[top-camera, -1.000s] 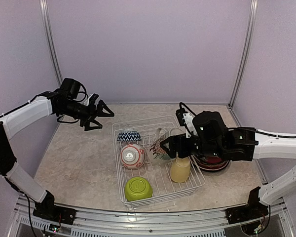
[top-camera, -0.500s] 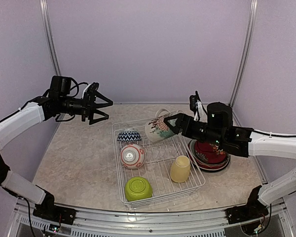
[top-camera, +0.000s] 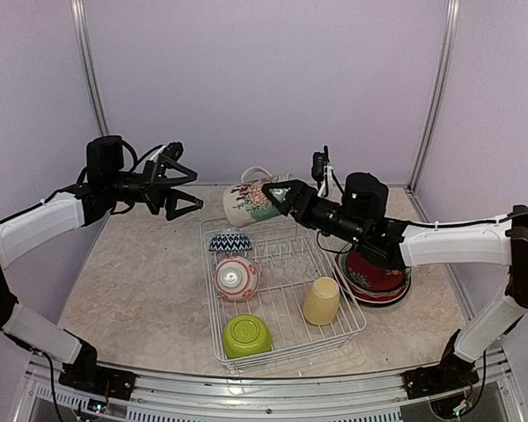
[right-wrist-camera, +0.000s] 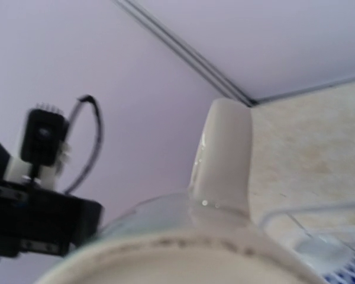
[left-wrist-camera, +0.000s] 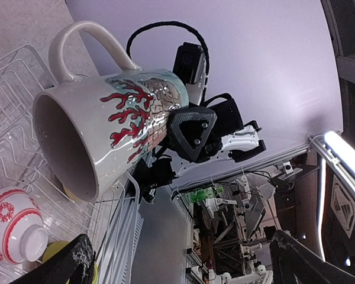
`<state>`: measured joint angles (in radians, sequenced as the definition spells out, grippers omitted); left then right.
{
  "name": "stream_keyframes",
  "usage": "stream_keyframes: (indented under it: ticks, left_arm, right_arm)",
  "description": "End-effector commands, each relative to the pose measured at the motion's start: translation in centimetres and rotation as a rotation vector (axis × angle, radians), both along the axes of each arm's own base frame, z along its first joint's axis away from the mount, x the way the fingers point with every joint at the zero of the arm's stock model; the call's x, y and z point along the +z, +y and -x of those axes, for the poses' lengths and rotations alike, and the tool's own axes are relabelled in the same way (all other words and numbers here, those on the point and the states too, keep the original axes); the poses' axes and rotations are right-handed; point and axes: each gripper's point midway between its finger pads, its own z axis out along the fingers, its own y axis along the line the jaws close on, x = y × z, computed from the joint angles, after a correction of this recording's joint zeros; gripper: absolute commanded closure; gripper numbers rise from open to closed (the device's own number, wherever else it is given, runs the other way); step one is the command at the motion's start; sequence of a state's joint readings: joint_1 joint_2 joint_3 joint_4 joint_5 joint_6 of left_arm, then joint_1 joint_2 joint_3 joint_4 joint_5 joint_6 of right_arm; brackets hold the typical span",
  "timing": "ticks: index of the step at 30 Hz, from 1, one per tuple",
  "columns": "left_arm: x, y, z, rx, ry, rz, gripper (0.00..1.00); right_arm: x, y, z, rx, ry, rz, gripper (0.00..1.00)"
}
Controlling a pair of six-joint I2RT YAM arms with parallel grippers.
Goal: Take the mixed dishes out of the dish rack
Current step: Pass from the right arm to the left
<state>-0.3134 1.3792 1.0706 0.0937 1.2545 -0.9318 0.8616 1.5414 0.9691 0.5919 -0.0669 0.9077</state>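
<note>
the right fingers (top-camera: 280, 195) are clamped on the base end of the mug (top-camera: 249, 200) and hold it in the air over the far left corner of the rack (top-camera: 282, 299). the mug lies on its side, handle up, with its open mouth turned left. in the left wrist view we see one black finger pressed against the mug's painted side, which carries red flame-like marks and teal on cream. we can make out no words on it.

the left fingers (top-camera: 183, 207) stand wide apart and hold nothing. they hang in the air just left of the mug's mouth, pointing at it, not touching.

in the rack, the blue zigzag bowl (top-camera: 230, 241) sits at the far left, mouth down. just near of it the red-white bowl (top-camera: 237, 278) also sits foot up. the green bowl (top-camera: 247, 336) is upside down at the near left corner. the yellow cup (top-camera: 321, 301) stands mouth down on the right side.

a stack of plates (top-camera: 374, 277), red on top of dark, rests on the desk (top-camera: 141, 272) just right of the rack, partly under the right arm.

a sign at the right edge of the left wrist view is cut off and too blurred for us to read.
</note>
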Motion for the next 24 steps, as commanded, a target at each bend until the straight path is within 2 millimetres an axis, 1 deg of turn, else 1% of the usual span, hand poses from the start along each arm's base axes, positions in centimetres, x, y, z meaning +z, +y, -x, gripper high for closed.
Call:
stream_keyframes:
  ticks: [1, 5, 9, 12, 14, 18, 19, 20, 21, 23, 24]
  left_arm:
    - [-0.2, -0.3, 0.1, -0.035, 0.016, 0.017, 0.01]
    - [-0.4, -0.4, 0.0, -0.036, 0.028, 0.021, 0.01]
    - [-0.4, -0.1, -0.2, -0.028, 0.024, 0.022, 0.01]
    - [-0.3, 0.0, -0.3, -0.025, 0.026, 0.031, 0.01]
    - [-0.3, 0.2, -0.5, -0.021, 0.028, 0.037, 0.02]
    - [-0.4, 0.4, -0.7, -0.015, 0.034, 0.044, 0.12]
    - [-0.4, 0.4, -0.8, -0.012, 0.034, 0.045, 0.17]
    - [-0.4, 0.4, -0.8, -0.013, 0.036, 0.047, 0.2]
    - [-0.4, 0.5, -0.8, -0.013, 0.036, 0.048, 0.24]
    - [-0.3, 0.5, -0.8, -0.013, 0.036, 0.05, 0.3]
    - [-0.2, 0.5, -0.8, -0.013, 0.035, 0.051, 0.33]
  right_arm:
    - [10.3, 0.5, 1.0, 0.086, -0.212, -0.302, 1.0]
    - [10.4, 2.1, 0.9, 0.148, -0.204, -0.345, 1.0]
    - [9.8, 3.3, 0.9, 0.199, -0.185, -0.389, 1.0]
    - [9.0, 4.5, 0.8, 0.23, -0.158, -0.416, 1.0]
    - [8.9, 5.0, 0.8, 0.244, -0.157, -0.446, 1.0]
    - [8.4, 6.0, 0.6, 0.247, -0.163, -0.477, 1.0]
    - [8.4, 6.3, 0.6, 0.249, -0.165, -0.485, 1.0]
    - [7.8, 6.6, 0.4, 0.249, -0.161, -0.487, 1.0]
    - [8.0, 6.7, 0.5, 0.254, -0.166, -0.502, 1.0]
    - [6.9, 7.2, 0.2, 0.258, -0.151, -0.516, 1.0]
    - [6.7, 7.3, 0.1, 0.262, -0.153, -0.532, 1.0]
